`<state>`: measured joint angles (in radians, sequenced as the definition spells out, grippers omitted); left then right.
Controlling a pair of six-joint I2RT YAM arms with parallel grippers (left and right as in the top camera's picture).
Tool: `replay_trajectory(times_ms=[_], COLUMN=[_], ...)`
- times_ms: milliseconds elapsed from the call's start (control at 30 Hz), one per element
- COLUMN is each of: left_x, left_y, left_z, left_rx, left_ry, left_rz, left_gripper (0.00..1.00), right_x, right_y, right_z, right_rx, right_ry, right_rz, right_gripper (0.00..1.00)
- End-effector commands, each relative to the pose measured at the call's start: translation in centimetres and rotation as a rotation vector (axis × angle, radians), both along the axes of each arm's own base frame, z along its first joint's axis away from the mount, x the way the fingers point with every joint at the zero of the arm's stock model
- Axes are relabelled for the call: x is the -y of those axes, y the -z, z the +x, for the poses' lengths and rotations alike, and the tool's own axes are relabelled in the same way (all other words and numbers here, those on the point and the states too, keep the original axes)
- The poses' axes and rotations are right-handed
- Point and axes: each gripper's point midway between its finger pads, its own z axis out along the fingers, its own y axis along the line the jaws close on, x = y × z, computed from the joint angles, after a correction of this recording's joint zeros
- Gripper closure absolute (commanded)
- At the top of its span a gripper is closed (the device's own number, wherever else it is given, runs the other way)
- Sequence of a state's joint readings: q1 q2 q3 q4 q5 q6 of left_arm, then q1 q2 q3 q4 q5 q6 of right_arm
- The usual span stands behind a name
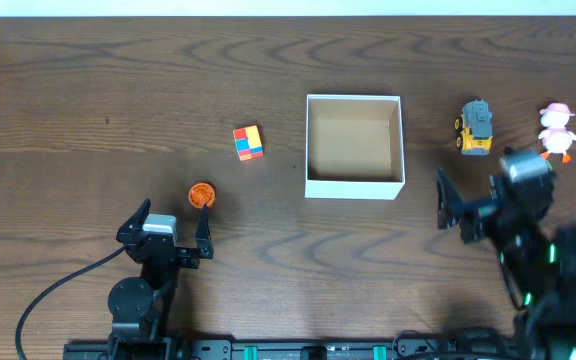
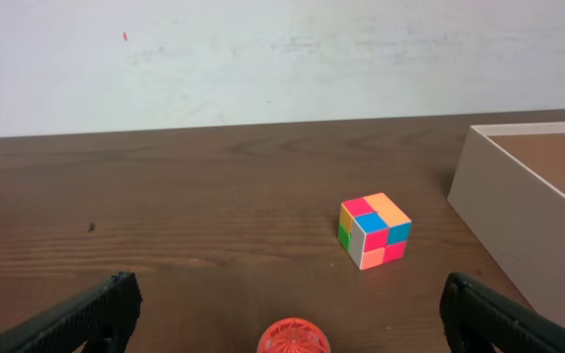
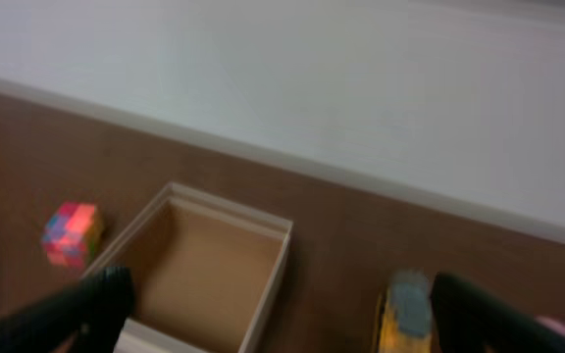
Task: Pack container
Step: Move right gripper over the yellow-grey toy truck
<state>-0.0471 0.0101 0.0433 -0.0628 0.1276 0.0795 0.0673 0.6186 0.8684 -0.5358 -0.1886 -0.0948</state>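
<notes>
The container (image 1: 354,187), a square open white box with a tan inside, stands mid-table and holds nothing; its wall (image 2: 518,211) shows at the right of the left wrist view. My left gripper (image 1: 174,212) is open near the front edge, and an orange ball (image 2: 293,336) lies on the table just ahead of its right finger, untouched. A multicoloured cube (image 2: 374,230) rests further ahead. My right gripper (image 1: 498,185) hovers open, blurred, right of the container (image 3: 268,279). A yellow and grey toy truck (image 3: 407,309) lies beside its right finger.
A pink and white toy figure (image 1: 556,130) stands right of the truck (image 1: 475,127). The cube (image 1: 248,142) sits left of the container and the ball (image 1: 201,195) nearer the front. A black cable (image 1: 48,295) trails from the left arm.
</notes>
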Motion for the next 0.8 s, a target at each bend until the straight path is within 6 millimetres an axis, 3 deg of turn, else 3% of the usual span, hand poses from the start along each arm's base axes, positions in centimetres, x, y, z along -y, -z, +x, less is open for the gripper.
replay_trajectory(times_ms=[0, 133, 233, 367, 433, 767], left_x=[0.1, 0.1, 0.1, 0.1, 0.1, 0.1], left_y=[1.7, 1.7, 1.7, 1.7, 1.7, 1.7], left_z=[0.0, 0.0, 0.0, 0.0, 0.0, 0.0], left_rx=[-0.037, -0.037, -0.037, -0.037, -0.037, -0.037], left_ry=[0.008, 0.008, 0.008, 0.008, 0.008, 0.008], left_rz=[0.010, 0.010, 0.010, 0.010, 0.010, 0.010], left_gripper=[0.02, 0.02, 0.02, 0.02, 0.02, 0.02], right_x=[-1.2, -4.8, -4.3, 1.1, 3.5, 12.2], right_y=[-0.3, -1.0, -0.4, 2.5, 4.1, 12.6], right_z=[2.3, 3.4, 5.5, 10.2, 11.5, 13.6], right_rx=[-0.153, -0.317, -0.378, -0.436, -0.483, -0.792], right_ry=[-0.074, -0.283, -0.244, 0.103, 0.218, 0.435], right_rz=[-0.003, 0.082, 0.068, 0.012, 0.002, 0.049], right_gripper=[0.01, 0.01, 0.01, 0.01, 0.01, 0.01])
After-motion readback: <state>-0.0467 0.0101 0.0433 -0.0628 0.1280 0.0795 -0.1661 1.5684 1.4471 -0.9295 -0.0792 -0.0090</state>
